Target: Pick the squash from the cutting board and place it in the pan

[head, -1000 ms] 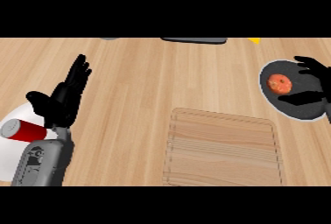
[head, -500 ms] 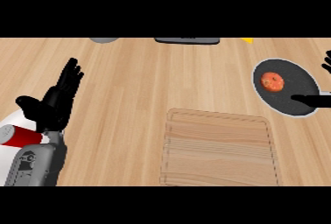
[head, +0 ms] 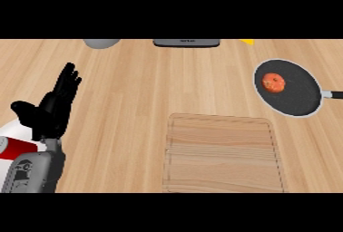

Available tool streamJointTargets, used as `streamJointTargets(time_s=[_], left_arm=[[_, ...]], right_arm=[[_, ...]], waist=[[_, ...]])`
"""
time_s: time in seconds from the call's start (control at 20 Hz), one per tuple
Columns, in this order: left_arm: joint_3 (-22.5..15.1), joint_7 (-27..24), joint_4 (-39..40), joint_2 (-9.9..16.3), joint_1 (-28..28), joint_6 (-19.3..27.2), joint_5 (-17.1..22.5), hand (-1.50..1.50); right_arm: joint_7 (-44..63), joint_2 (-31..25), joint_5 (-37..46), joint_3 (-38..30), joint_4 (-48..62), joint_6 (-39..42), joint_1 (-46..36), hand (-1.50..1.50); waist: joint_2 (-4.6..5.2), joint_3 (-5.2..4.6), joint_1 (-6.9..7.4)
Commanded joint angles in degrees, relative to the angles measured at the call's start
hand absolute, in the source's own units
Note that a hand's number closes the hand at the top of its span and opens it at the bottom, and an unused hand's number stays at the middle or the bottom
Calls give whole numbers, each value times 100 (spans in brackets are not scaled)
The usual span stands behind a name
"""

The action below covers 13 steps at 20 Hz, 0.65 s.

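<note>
Since half a second ago, our right hand is gone from the view's right edge, where it was hovering beside the pan; it is no longer showing anywhere, so we cannot tell how its fingers are standing. Everything has also slid slightly leftward in the head view.

We are now seeing the small round orange-red squash [head: 273, 82] lying inside the dark round frying pan [head: 306, 102], toward its upper left part, with the pan's handle pointing right off the edge. The pale rectangular wooden cutting board [head: 223, 154] is sitting bare on the light wooden surface [head: 147, 86], well apart from the pan.

Our left hand [head: 48, 113] is resting at the view's left, its black fingers [head: 67, 81] straight and released, holding nothing. Just below it a red-and-white object [head: 17, 147] is peeking in at the edge, too cut off to name.

We are judging the placing step as done. The next move is calling only for keeping both arms away from the pan.
</note>
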Motion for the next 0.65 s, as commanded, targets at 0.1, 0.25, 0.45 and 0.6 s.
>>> streamJointTargets(time_s=[0.1, 0.25, 0.45, 0.6], left_arm=[[136, -337, 89, 20, 375, 30, -22, 0], [-24, 133, -19, -105, 38, 166, -86, 0], [-7, 68, -96, 35, 185, 18, -87, 0], [-33, 48, -108, -97, 181, 115, -86, 0]], right_arm=[[-801, -310, -266, 66, -263, 1167, 733, -150], [-928, -385, -450, 27, -323, 1274, 1116, -150], [-857, -355, -473, 307, -706, 1409, 1361, -150], [-804, -213, -559, 471, -1122, 1233, 1558, -150]], waist=[[-58, -20, -126], [-52, -14, -145], [-69, -22, -159], [-80, -27, -170]])
